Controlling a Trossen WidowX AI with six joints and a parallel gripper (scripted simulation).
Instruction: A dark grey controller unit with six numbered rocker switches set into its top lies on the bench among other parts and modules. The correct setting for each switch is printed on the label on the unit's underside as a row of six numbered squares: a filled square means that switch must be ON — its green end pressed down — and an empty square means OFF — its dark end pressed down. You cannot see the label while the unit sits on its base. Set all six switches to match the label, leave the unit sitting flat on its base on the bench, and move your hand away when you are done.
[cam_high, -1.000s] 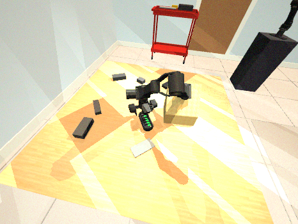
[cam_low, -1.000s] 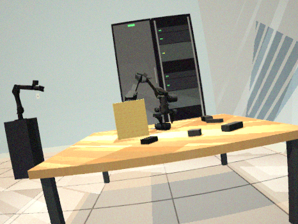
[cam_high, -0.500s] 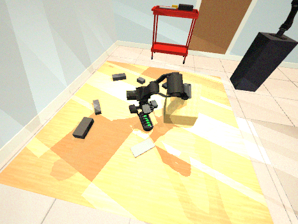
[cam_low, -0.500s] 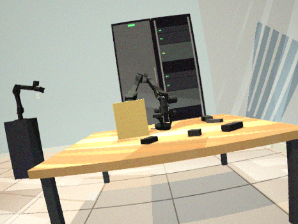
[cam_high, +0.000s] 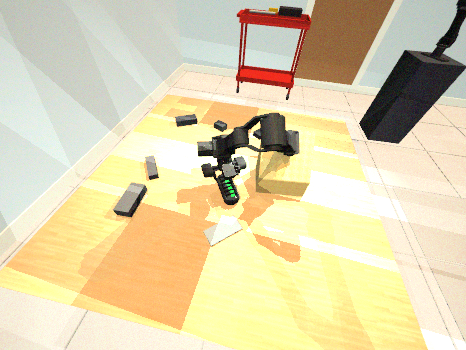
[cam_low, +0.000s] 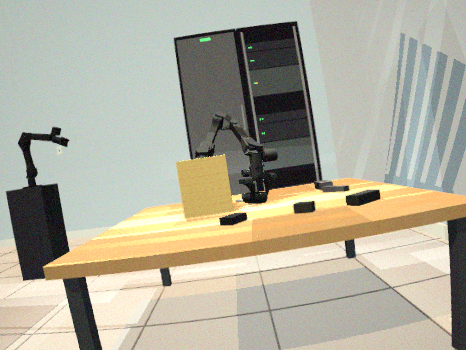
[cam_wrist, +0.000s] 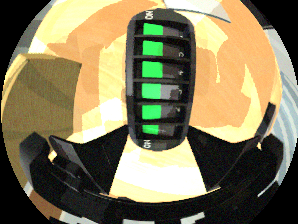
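Note:
The dark grey controller unit (cam_high: 230, 194) (cam_low: 255, 198) (cam_wrist: 159, 80) sits on the bench, its rocker side up. In the wrist view its six switches form a column, green ends left and dark ends right; the dark half of the fourth from the top looks lighter. Which ends are pressed I cannot tell for sure. The label on the underside is hidden. My gripper (cam_high: 224, 176) (cam_wrist: 157, 128) points down at the unit and is shut on it, one finger on each long side near the end closest to the wrist. No lift off the bench is visible.
A tall yellowish box (cam_high: 285, 172) (cam_low: 205, 187) (cam_wrist: 40, 95) stands close beside the arm. A flat white plate (cam_high: 222, 231) lies beyond the unit. Several dark modules lie around, including a large one (cam_high: 131, 200) (cam_low: 363, 197) and a narrow one (cam_high: 152, 168).

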